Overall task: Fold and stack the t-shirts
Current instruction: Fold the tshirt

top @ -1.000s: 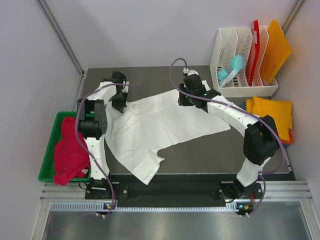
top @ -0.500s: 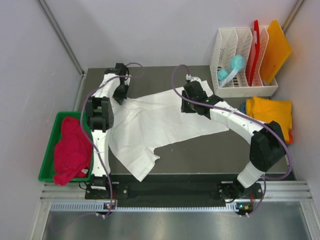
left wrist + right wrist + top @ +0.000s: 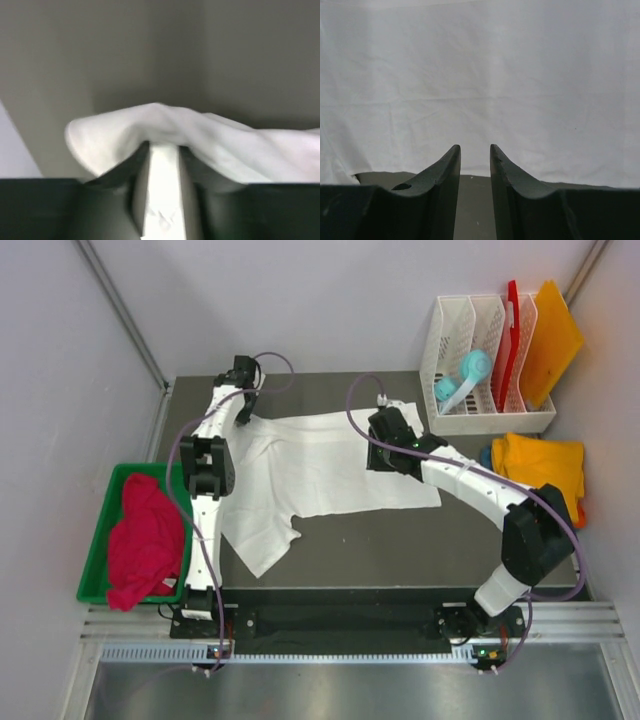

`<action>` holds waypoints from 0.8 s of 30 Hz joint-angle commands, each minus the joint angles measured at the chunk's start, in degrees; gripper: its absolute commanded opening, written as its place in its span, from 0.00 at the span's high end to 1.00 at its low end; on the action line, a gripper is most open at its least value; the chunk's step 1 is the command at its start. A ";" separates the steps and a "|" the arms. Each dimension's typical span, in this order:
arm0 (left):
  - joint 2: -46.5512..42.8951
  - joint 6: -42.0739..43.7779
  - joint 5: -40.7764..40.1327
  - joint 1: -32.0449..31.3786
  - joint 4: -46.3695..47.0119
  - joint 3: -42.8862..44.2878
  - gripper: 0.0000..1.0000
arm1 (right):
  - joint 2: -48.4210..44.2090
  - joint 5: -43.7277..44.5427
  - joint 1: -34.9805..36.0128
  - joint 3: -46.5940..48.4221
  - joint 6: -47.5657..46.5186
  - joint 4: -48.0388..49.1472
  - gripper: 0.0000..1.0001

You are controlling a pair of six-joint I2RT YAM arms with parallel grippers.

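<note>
Left fingers (image 3: 131, 195) straddle the white t-shirt (image 3: 320, 465), grip unclear in blur; right fingers (image 3: 440, 190) slightly apart over it.

Dark grey table (image 3: 400, 540): white t-shirt (image 3: 320, 475) lies spread across its middle. White file rack (image 3: 495, 425) stands beyond the shirt's far right corner. Folded yellow-orange shirts (image 3: 545, 465) lie right of it, apart.

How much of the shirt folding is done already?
Not much. Looks done: a neat yellow-orange pile at the right. In hand: the white t-shirt lies spread out, unfolded, one corner between the left end effector's fingers; the right end effector is over it, holding nothing. Left: fold it, plus the crimson shirt crumpled in the green bin.
</note>
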 commanded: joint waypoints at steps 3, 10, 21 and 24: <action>3.10 3.96 -2.06 -0.26 15.17 1.64 0.19 | -3.98 1.78 1.85 -1.94 2.28 -0.55 0.70; -9.72 -7.55 5.05 2.38 19.65 -9.15 0.01 | -4.51 1.60 2.38 -1.68 0.79 0.33 0.70; -43.20 -17.03 8.83 2.99 19.83 -43.48 0.01 | 8.83 1.70 -6.92 2.45 -3.61 3.94 0.76; -50.07 -16.18 12.08 2.82 20.97 -53.07 0.01 | 16.48 -1.29 -9.39 7.46 -3.60 2.44 0.78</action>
